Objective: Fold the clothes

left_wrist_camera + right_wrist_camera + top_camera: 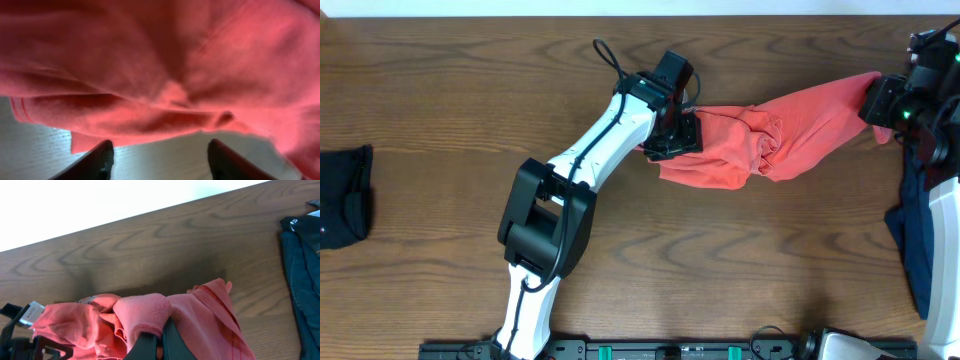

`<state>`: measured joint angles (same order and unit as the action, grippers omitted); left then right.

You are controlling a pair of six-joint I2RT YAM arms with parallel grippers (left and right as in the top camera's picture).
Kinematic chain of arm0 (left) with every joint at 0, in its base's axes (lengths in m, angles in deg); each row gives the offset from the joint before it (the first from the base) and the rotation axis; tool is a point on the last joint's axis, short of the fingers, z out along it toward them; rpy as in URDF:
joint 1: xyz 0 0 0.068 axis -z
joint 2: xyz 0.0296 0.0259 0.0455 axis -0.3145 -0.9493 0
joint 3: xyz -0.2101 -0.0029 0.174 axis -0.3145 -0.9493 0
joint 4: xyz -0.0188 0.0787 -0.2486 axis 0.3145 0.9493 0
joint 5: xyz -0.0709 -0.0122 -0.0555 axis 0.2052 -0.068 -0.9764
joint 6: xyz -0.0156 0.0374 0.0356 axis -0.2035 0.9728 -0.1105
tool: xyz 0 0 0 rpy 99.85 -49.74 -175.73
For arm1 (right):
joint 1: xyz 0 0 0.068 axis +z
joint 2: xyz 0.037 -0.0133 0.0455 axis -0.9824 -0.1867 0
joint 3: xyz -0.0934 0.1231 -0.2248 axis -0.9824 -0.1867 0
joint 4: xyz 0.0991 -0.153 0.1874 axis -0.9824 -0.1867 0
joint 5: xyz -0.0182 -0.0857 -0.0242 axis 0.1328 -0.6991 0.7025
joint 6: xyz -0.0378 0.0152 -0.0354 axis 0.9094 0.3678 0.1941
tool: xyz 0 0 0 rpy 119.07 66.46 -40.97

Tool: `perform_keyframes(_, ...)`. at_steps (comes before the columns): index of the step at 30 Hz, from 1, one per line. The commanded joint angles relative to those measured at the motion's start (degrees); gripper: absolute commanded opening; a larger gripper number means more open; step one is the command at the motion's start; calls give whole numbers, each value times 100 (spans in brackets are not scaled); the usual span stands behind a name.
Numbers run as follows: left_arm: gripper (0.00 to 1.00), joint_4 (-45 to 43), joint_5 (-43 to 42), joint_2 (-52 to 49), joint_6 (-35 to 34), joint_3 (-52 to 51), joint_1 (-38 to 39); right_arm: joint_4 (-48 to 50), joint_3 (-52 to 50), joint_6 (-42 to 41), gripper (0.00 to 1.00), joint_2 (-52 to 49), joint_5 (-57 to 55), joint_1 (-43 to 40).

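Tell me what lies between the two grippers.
The coral-red T-shirt: bunched, it spans the stretch from the left gripper to the right gripper, which is shut on its far end. The overhead view shows it.

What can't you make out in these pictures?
Red shirt: bunched folds hide its front in every view; the left wrist view is blurred.
Navy shirt: overhead, cut off by the right edge and partly covered by the right arm.
Black garment: overhead, cut off by the left edge.

open: table [720, 290] front-centre | obstacles: red T-shirt [775, 140] across back, left arm [595, 150] mid-table
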<state>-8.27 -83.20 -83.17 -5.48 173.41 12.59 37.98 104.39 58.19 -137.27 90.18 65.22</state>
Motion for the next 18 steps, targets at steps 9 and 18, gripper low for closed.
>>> perform_keyframes(9,44,-970,566,-2,-2470,-343,-17,-74,37,59,1,105,96,-59)
perform_keyframes(18,46,-940,568,-175,-2472,-343,20,-103,37,57,1,105,98,-52)
